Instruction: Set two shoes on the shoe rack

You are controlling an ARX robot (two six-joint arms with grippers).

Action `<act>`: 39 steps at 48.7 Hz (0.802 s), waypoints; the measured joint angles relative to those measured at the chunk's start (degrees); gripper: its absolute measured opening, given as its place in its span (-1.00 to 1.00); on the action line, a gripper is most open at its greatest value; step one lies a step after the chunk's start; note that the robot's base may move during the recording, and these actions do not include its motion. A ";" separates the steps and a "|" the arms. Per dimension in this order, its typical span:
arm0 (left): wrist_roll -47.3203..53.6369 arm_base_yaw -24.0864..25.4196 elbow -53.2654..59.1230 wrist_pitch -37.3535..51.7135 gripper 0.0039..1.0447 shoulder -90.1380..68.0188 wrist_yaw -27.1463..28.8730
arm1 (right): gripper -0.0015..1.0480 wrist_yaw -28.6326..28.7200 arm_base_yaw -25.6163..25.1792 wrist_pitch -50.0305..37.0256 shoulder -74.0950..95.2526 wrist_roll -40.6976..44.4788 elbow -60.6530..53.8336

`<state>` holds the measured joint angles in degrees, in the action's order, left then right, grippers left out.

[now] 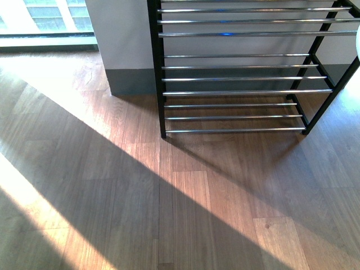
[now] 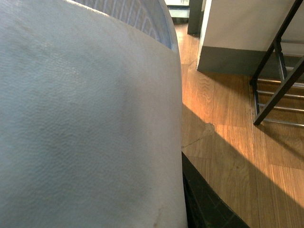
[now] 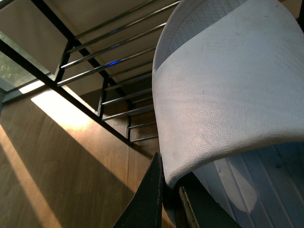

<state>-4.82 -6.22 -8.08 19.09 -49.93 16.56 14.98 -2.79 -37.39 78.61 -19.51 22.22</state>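
- Left end effector (image 2: pixel 190 192): by appearance clamped on the left slide (image 2: pixel 90 118), a pale blue rubber slide filling its wrist view. Only one dark finger shows.
- Right end effector (image 3: pixel 168 199): closed on the strap edge of the right slide (image 3: pixel 228 85), held aloft near the shoe rack (image 1: pixel 236 91).
- The shoe rack stands on the wooden floor (image 1: pixel 112 197) toward 1 o'clock in the front view, its visible tiers bare.
- Hazard: an edge grip may let a slide pivot or slip free.
- Hazard: the chrome bars (image 1: pixel 242 117) are thin and gapped, so a tilted sole could drop through or strike the black side frame (image 1: pixel 159 67).

Sunlit wood floor (image 1: pixel 169 214), pale wall (image 1: pixel 121 34), perhaps a window (image 1: pixel 48 17).
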 joint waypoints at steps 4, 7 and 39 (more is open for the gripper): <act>0.00 0.00 0.00 0.00 -0.97 0.00 0.00 | -0.97 0.04 0.00 0.00 0.00 0.02 0.00; 0.02 0.00 0.00 0.00 -0.97 0.00 -0.02 | -0.97 0.07 0.02 0.02 0.00 0.02 0.00; -0.02 0.00 0.07 0.00 -0.97 0.04 0.00 | -0.97 0.04 0.00 0.00 -0.04 0.26 0.02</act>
<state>-4.84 -6.22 -8.01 19.09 -49.89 16.56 15.03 -2.79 -37.39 78.56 -19.25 22.24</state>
